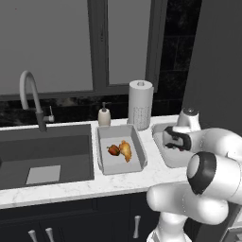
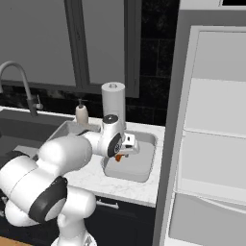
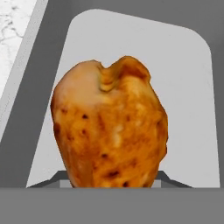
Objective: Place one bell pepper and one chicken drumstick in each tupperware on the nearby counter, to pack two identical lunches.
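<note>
Chicken drumstick (image 3: 109, 127) fills the hand view's centre, clamped in the gripper (image 2: 126, 150) over the right tub (image 2: 144, 166) on the counter (image 1: 71, 189). Centre frame, the left tub (image 1: 137, 144) holds a bell pepper (image 1: 113, 150) and another drumstick (image 1: 125, 150). Robot arm hides most of the right tub.

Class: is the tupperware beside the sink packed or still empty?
Packed. The tupperware beside the sink holds one bell pepper and one chicken drumstick.

Base cams flank counter (image 1: 71, 189); hand cam close.
</note>
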You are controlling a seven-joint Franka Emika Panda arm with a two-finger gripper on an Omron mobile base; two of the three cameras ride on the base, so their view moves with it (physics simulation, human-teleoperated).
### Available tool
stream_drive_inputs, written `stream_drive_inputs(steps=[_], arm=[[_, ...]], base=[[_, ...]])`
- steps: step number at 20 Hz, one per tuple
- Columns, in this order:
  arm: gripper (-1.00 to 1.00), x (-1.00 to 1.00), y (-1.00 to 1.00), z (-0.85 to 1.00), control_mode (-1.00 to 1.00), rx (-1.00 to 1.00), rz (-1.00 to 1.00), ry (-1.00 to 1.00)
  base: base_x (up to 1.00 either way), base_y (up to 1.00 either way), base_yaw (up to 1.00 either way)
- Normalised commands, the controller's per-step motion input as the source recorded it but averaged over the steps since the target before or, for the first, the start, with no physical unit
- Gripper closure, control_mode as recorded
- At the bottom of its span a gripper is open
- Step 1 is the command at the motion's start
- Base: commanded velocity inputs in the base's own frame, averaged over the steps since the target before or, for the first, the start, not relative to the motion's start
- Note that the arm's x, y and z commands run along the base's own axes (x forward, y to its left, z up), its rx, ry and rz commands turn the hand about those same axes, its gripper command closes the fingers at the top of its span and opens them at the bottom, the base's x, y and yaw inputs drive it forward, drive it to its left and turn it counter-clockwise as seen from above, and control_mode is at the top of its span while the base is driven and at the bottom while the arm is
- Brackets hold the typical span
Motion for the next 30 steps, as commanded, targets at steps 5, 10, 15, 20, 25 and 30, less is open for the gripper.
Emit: stream_drive_inputs(steps=[5, 10, 15, 20, 25, 30], arm=[[-1.0, 0.39, 0.0, -0.13, -1.0, 0.0, 0.0, 0.0], [-1.0, 0.2, 0.0, 0.0, -1.0, 0.0, 0.0, 0.0], [-1.0, 0.0, 0.0, 0.23, -1.0, 0.0, 0.0, 0.0], [-1.0, -0.43, 0.01, 0.68, -1.0, 0.0, 0.0, -0.08], [-1.0, -0.92, 0.15, 0.61, -1.0, -0.02, 0.0, -0.21], [-1.0, -1.0, 0.4, 0.15, -1.0, -0.07, 0.0, -0.19]], base=[[0.0, 0.0, 0.0], [0.0, 0.0, 0.0], [0.0, 0.0, 0.0], [0.0, 0.0, 0.0], [0.0, 0.0, 0.0], [0.0, 0.0, 0.0]])
